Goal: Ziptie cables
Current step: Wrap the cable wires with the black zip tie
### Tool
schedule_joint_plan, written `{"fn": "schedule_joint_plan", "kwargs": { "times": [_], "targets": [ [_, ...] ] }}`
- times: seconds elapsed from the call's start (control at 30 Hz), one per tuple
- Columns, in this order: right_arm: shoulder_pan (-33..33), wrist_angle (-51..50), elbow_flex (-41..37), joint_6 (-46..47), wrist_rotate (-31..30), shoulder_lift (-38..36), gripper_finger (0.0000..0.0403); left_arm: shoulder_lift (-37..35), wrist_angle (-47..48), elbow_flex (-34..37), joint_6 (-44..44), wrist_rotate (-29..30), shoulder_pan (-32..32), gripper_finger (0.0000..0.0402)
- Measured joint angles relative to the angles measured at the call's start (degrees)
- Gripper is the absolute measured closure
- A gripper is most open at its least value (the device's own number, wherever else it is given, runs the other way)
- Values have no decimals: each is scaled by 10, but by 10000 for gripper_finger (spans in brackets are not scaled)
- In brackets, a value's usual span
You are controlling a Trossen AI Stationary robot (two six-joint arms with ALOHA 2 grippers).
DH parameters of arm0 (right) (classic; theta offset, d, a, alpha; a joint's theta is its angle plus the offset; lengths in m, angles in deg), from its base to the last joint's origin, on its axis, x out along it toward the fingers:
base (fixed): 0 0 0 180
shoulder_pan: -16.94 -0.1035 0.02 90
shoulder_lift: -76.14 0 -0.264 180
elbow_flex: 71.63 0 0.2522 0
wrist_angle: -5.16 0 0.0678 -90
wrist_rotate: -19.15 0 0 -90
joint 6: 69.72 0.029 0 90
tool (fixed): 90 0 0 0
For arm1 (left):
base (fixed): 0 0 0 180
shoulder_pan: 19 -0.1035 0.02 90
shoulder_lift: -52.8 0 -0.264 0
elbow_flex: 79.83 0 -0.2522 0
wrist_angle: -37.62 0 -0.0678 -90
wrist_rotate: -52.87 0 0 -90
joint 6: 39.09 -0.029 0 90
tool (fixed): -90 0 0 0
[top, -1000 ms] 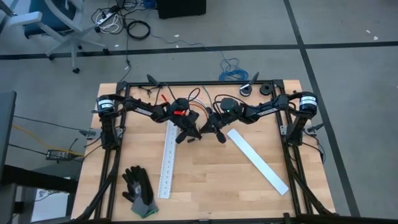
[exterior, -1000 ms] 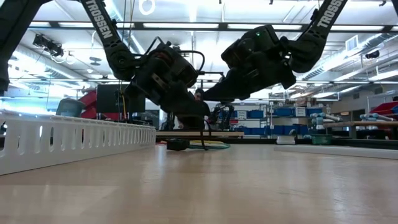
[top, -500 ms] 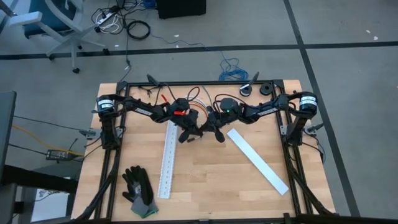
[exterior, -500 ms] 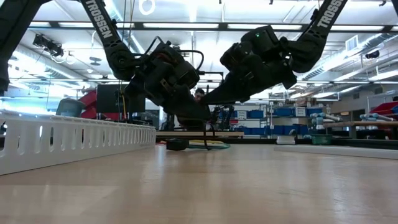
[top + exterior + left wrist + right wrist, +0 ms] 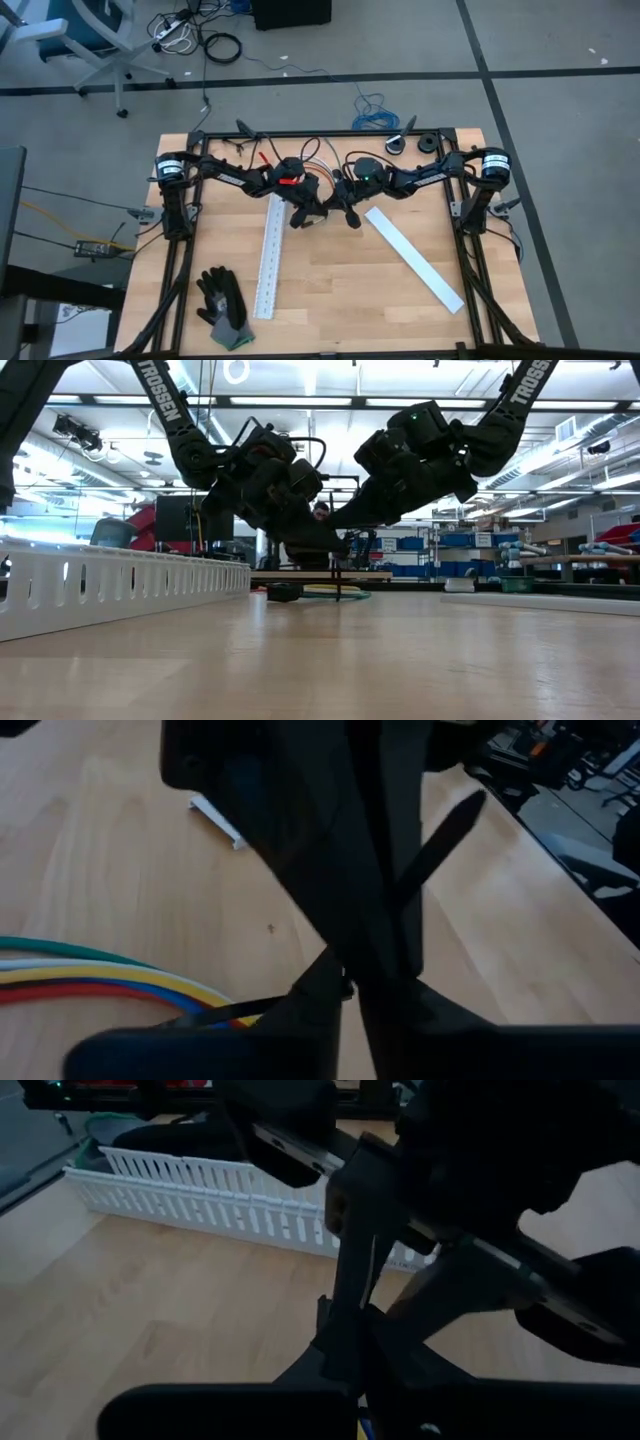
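- Lying on the bench [image 5: 330, 290]: two white strips, a slotted one [image 5: 270, 255] under the left arm, a plain one [image 5: 413, 258] angled right, and a dark glove [image 5: 222, 307] near the front left.
- Both arms meet mid-bench, their bodies blocking the wrist views.
- Cables [image 5: 110, 978], green, white, yellow, red and blue, run side by side at the left gripper [image 5: 303, 214].
- Ziptie [image 5: 440, 840]: thin, black, straight, slanting above the bench.
- Right gripper [image 5: 345, 212]: jaws closed, seemingly pinching the ziptie; left jaws' state unclear.

Open wood in front; white slotted strip [image 5: 270, 257] and glove [image 5: 222, 301] leftward.
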Motion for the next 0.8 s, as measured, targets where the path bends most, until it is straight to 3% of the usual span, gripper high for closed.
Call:
{"fn": "schedule_joint_plan", "kwargs": {
  "times": [0.27,0.67,0.8],
  "targets": [
    [1,-1,0,10,-37,0,403,0,-3,0,58,1,-4,297],
    [6,-1,0,10,-43,0,403,-2,11,0,75,-1,-1,296],
    [10,-2,0,10,-50,0,403,-24,18,21,67,31,4,296]
  ]
}}
